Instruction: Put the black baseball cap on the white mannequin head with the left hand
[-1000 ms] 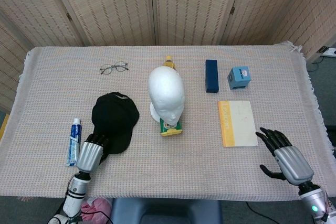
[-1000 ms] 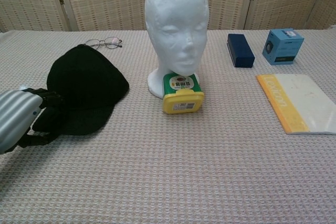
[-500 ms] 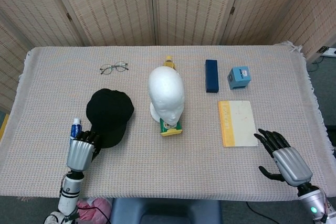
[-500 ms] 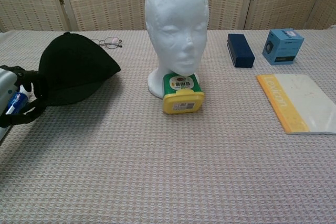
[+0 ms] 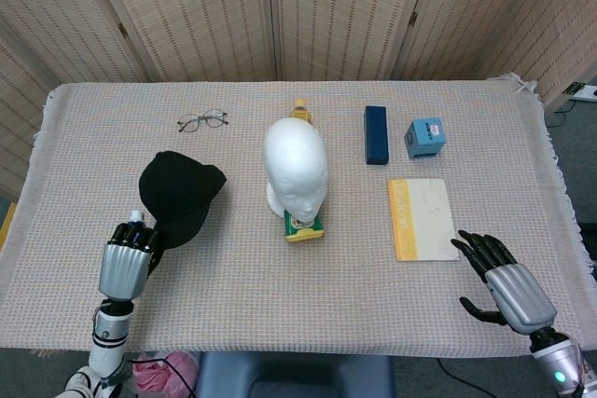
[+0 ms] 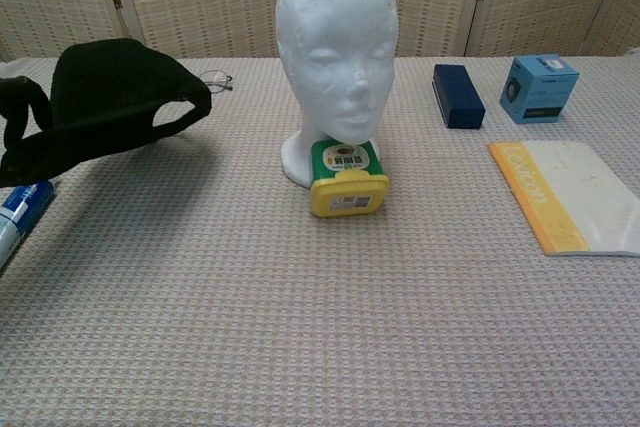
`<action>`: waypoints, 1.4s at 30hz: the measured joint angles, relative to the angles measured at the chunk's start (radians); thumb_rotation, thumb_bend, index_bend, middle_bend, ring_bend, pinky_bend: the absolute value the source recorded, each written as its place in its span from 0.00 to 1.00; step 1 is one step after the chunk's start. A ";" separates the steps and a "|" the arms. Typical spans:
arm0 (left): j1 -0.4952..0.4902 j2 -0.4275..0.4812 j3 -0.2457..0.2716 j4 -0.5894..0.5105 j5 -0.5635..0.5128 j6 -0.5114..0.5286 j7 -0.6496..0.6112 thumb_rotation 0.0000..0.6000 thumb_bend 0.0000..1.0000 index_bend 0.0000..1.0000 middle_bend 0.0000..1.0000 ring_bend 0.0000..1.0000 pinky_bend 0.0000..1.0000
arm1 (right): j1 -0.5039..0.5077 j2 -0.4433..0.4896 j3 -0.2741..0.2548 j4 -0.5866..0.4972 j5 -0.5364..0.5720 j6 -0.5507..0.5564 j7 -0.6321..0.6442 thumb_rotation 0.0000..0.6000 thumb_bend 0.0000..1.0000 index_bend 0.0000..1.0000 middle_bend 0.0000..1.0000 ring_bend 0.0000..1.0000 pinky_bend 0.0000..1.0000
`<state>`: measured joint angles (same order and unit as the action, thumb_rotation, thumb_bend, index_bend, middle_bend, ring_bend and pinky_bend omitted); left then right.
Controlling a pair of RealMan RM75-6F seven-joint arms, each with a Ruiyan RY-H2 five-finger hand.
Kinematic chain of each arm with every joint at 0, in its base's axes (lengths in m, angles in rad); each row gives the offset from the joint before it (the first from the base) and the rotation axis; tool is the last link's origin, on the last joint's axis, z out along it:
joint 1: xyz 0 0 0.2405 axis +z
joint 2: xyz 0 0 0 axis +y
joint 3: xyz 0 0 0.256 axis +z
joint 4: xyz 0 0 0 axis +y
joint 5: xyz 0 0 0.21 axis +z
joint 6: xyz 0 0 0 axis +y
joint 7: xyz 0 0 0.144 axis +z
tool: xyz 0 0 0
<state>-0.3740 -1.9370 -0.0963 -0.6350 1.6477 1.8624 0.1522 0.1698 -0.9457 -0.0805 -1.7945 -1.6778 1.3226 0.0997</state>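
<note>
Nearest the robot, the left hand (image 5: 125, 266) gripped the brim end of the black baseball cap (image 5: 175, 195), its fingers closed on the fabric; in the chest view its black fingers showed at the left edge. The right hand (image 5: 506, 283) hovered at the near right edge of the table (image 5: 308, 295), fingers spread and holding nothing.

A second earlier the cap had lain flat on the cloth with the hand just closing on it; half a second earlier it was tilting up. At this moment it hung clear of the table, its opening and rear strap showing in the chest view (image 6: 105, 99), and the toothpaste tube (image 6: 20, 209) it had partly hidden lay exposed beneath. The lift was still under way, and the carry toward the head remained to be done.

Farther in, the white mannequin head (image 5: 296, 167) stood bare, well apart from the cap, with a yellow-lidded container (image 5: 303, 226) touching its base in front. A yellow notebook (image 5: 421, 217) lay to the right. Beyond lay eyeglasses (image 5: 202, 120), a dark blue case (image 5: 375, 133) and a blue box (image 5: 425, 137).
</note>
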 measured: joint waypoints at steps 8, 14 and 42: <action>-0.010 0.089 0.004 -0.111 0.032 0.024 0.103 1.00 0.49 0.65 0.74 0.54 0.56 | -0.006 0.005 -0.004 0.003 -0.017 0.017 0.014 1.00 0.24 0.00 0.00 0.00 0.00; -0.027 0.160 0.004 -0.196 0.068 0.035 0.185 1.00 0.49 0.65 0.74 0.54 0.56 | -0.011 0.008 -0.009 0.005 -0.032 0.032 0.022 1.00 0.24 0.00 0.00 0.00 0.00; -0.181 0.533 -0.106 -0.555 0.126 -0.149 0.366 1.00 0.49 0.63 0.74 0.53 0.56 | -0.008 -0.011 0.008 -0.007 0.016 0.008 -0.023 1.00 0.24 0.00 0.00 0.00 0.00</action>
<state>-0.5549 -1.4041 -0.2020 -1.1896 1.7736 1.7134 0.5179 0.1618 -0.9565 -0.0726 -1.8015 -1.6620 1.3306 0.0764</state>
